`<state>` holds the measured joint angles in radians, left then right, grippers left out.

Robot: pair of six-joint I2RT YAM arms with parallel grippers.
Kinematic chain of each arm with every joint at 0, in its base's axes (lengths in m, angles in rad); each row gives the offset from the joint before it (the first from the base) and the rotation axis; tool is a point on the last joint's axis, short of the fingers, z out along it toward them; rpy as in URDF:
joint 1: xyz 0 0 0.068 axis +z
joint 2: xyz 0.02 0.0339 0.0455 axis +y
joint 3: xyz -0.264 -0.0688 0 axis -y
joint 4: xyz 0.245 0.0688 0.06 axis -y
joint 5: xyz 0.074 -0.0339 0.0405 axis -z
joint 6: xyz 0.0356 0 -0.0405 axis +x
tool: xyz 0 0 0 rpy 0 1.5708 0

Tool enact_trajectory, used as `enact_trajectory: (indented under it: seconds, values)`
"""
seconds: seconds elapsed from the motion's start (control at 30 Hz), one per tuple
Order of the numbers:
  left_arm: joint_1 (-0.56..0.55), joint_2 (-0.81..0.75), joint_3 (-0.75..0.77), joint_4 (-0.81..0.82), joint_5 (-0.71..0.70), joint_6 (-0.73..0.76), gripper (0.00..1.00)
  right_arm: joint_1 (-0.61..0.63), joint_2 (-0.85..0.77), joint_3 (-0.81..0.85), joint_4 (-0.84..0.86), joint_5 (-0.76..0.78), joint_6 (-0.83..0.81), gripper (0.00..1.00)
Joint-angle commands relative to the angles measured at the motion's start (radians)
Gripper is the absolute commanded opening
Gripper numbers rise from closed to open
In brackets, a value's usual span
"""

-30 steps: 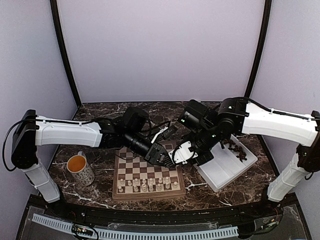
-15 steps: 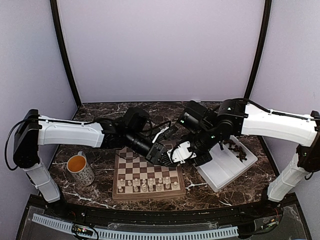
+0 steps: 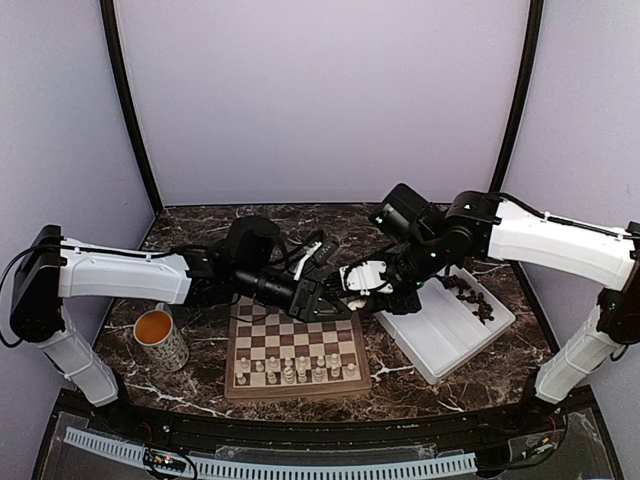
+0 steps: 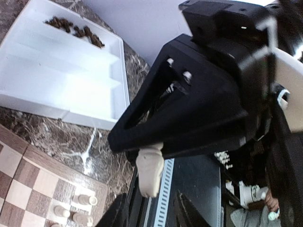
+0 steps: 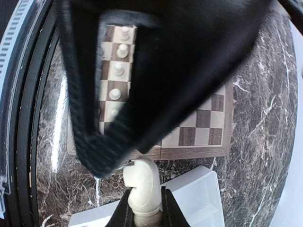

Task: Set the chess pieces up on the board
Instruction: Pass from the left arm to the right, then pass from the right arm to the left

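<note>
A cream knight (image 5: 142,187) sticks out of my right gripper (image 5: 143,208), which is shut on its base. My two grippers meet tip to tip above the board's (image 3: 300,392) far right corner. From the left wrist the knight (image 4: 149,171) hangs from the black right fingers, just beyond my left gripper (image 4: 151,213). The left jaws stand apart and touch nothing. Several cream chess pieces (image 3: 290,368) stand in two rows on the board's near side. Dark chess pieces (image 3: 470,298) lie in the white tray (image 3: 450,335). In the top view my left gripper (image 3: 325,300) and right gripper (image 3: 352,283) nearly touch.
A mug (image 3: 160,338) with an orange inside stands left of the board, close to the left arm. The white compartmented tray (image 5: 199,198) lies right of the board, with a gap between them. Dark marble table runs to the purple walls.
The point where both grippers meet has shifted from over the board's right side to its far right corner. The left arm has drawn back to the left.
</note>
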<state>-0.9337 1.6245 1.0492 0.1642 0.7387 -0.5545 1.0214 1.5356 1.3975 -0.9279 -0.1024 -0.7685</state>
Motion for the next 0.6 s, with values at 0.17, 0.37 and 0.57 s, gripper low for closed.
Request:
enact_trajectory:
  seconds: [0.17,0.37,0.57]
  values:
    - [0.006,-0.081,-0.094,0.401,-0.184,-0.162,0.34,-0.112,-0.079,-0.055,0.171,-0.167,0.211,0.12]
    - [0.006,-0.059,-0.082,0.432,-0.222,-0.202,0.35,-0.139,-0.088,-0.049,0.182,-0.2,0.232,0.11]
    - [0.007,-0.052,-0.071,0.379,-0.276,-0.211,0.35,-0.142,-0.098,-0.06,0.192,-0.206,0.238,0.11]
